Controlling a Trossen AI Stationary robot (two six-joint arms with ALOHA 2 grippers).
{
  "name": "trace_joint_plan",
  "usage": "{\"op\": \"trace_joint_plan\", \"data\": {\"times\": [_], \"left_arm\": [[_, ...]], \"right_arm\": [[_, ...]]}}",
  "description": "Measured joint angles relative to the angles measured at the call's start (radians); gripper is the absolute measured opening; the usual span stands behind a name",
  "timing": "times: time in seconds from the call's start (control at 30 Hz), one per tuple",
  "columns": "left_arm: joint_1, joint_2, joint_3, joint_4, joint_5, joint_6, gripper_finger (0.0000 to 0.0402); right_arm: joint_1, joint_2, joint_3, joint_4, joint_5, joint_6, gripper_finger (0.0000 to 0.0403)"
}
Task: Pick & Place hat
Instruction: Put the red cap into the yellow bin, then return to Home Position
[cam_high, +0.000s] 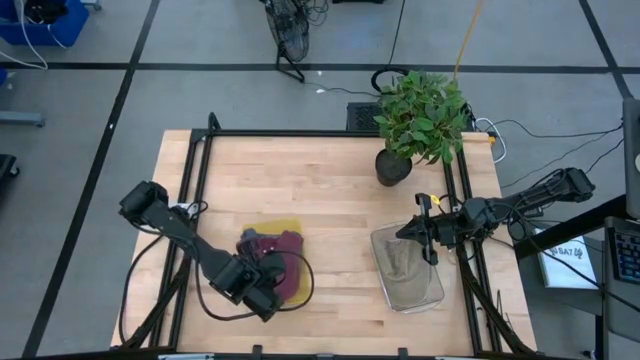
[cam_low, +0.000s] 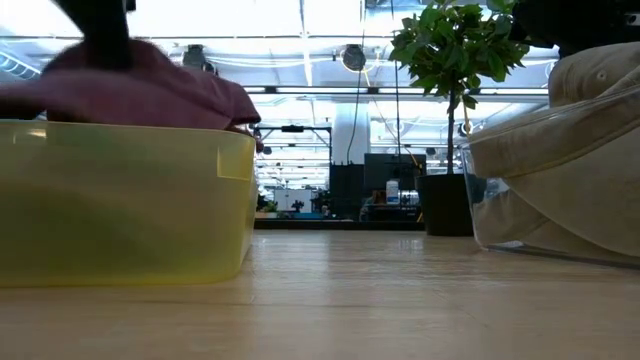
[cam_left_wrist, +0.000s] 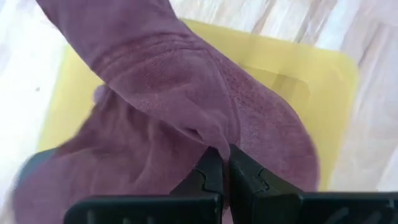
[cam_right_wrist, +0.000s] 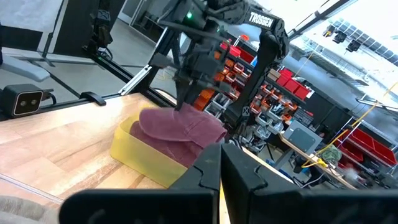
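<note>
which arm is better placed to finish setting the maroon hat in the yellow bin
Left. The left gripper is shut on the maroon hat over the yellow bin; the right gripper is across the table at the clear bin.

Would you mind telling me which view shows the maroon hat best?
The left wrist view: the maroon hat fills it, pinched by the left gripper over the yellow bin. The others show it smaller or partly hidden.

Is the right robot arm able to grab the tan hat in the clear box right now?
Probably yes. The right gripper hovers just over the clear box, whose top is open, with nothing between it and the tan hat.
</note>
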Motion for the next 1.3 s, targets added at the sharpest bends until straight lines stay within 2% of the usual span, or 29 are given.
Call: {"op": "trace_joint_plan", "data": {"times": [0.1,0.23,0.33,0.73,1.0,1.2,1.3], "left_arm": [[0.005,0.0,-0.071,0.09,0.009,0.016,0.0008],[0.025,-0.004,-0.155,0.225,0.068,0.062,0.0004],[0.041,-0.004,-0.188,0.264,0.108,0.076,0.0006],[0.048,0.002,-0.127,0.233,0.132,0.16,0.0017],[0.022,0.002,-0.031,0.208,0.139,0.237,0.0082],[0.019,0.001,-0.02,0.18,0.138,0.222,0.0135],[0.023,0.001,-0.02,0.146,0.18,0.217,0.015]], "right_arm": [[0.0,0.0,0.0,0.0,0.0,0.004,0.0],[0.0,0.0,0.0,0.0,0.0,0.005,0.0],[0.0,0.0,0.0,0.0,0.0,0.007,0.0],[0.0,0.0,0.0,-0.001,0.0,0.007,0.0],[0.0,0.0,0.0,-0.001,0.0,0.015,0.0],[0.0,0.0,0.0,-0.001,0.0,0.015,0.0],[0.0,0.0,0.0,-0.001,0.0,0.015,0.0]]}}
